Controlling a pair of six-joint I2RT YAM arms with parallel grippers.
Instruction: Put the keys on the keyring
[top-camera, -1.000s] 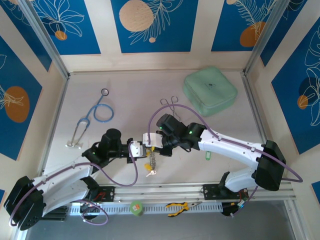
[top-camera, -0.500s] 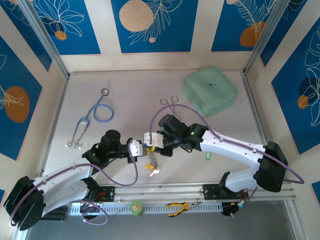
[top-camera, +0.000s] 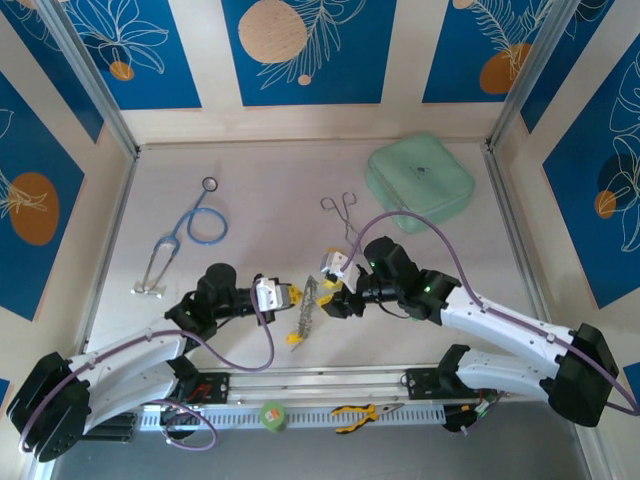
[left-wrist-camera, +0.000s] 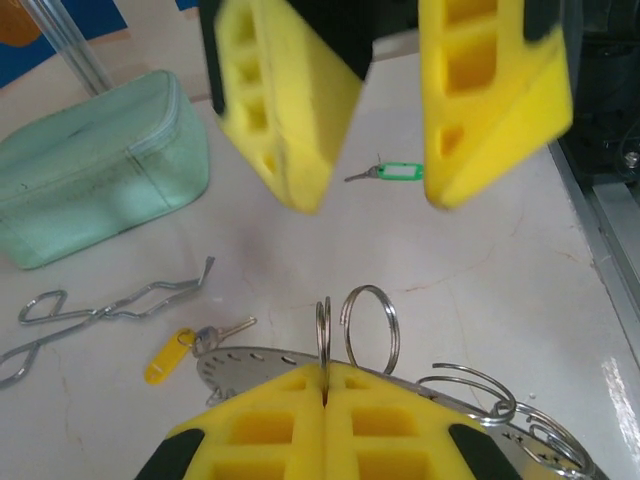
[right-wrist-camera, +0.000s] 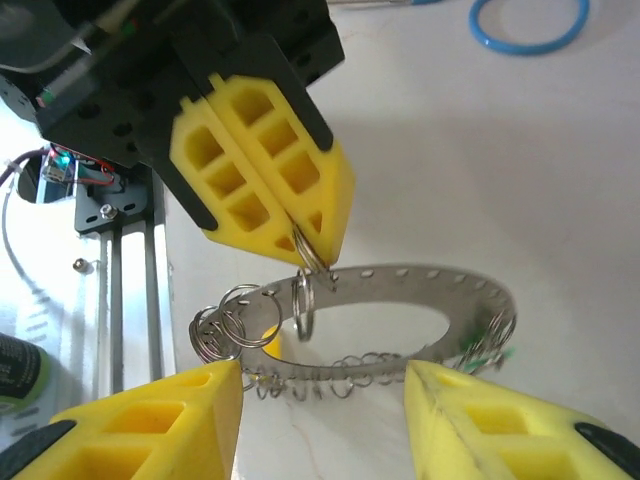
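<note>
Left pincer (right-wrist-camera: 305, 240): shut tight on a small loop of the keyring (right-wrist-camera: 440, 285) | Right pincer (right-wrist-camera: 322, 368): spread wide, holding nothing | green-tagged key (left-wrist-camera: 395, 172): lies apart on the counter (left-wrist-camera: 480, 270)

Left arm (top-camera: 132, 354) jaws pressed together; right arm (top-camera: 500, 320) jaws spread wide.
</note>
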